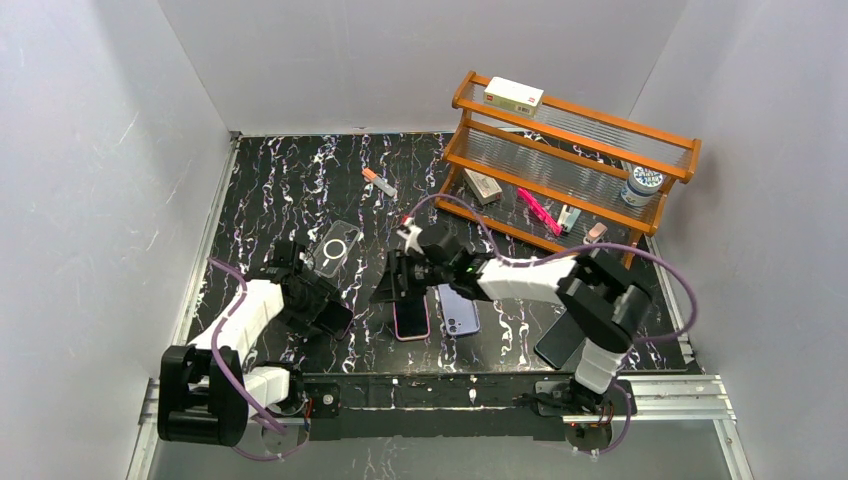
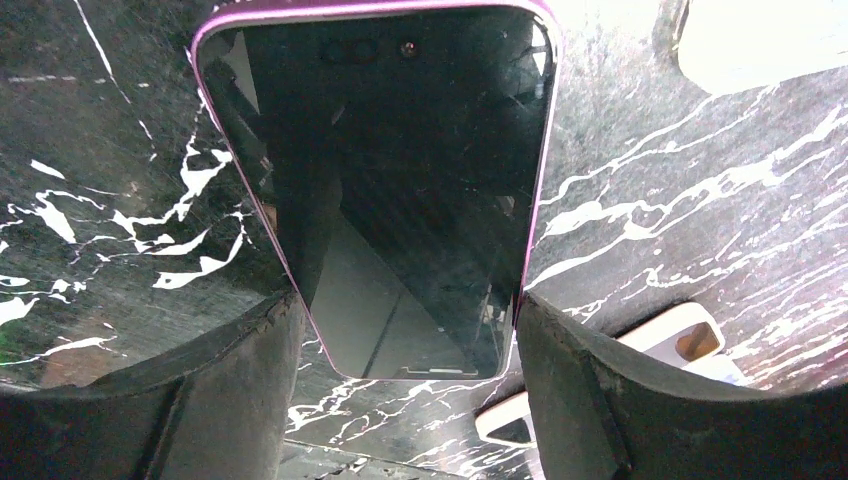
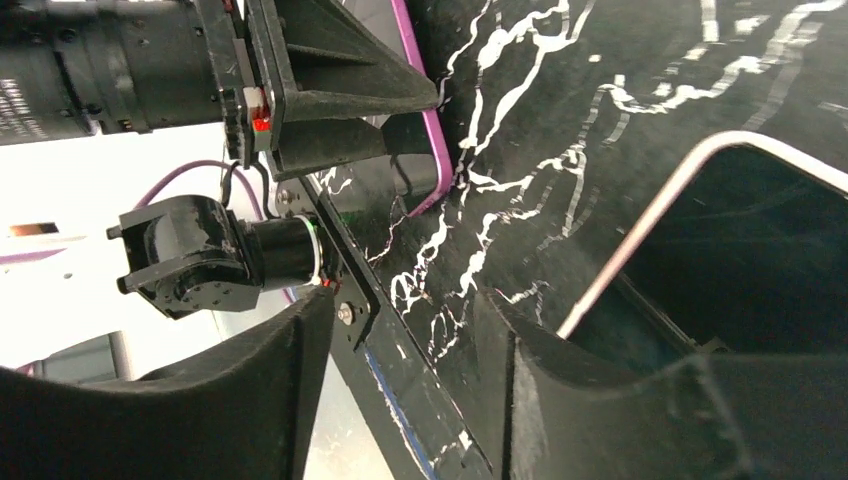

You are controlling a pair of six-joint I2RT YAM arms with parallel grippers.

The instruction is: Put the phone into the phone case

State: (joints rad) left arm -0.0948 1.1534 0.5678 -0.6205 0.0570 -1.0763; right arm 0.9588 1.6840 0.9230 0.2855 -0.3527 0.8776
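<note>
Gripping a purple-edged phone (image 2: pixel 385 190) mid-frame, the left hand (image 2: pixel 405 350) is clamped on it; the right hand (image 3: pixel 400 390) gapes apart.

A wooden rack (image 1: pixel 570 160) stands at the table's (image 1: pixel 300 190) far right, well apart from both sets of fingers; on top sits a white box (image 1: pixel 513 96); its shelves hold a jar (image 1: pixel 640 186), a pink marker (image 1: pixel 536 210) and an eraser (image 1: pixel 483 187). A small tube (image 1: pixel 379 182) lies beyond the fingers; a dark slab (image 1: pixel 560 340) lies near the right base.
</note>
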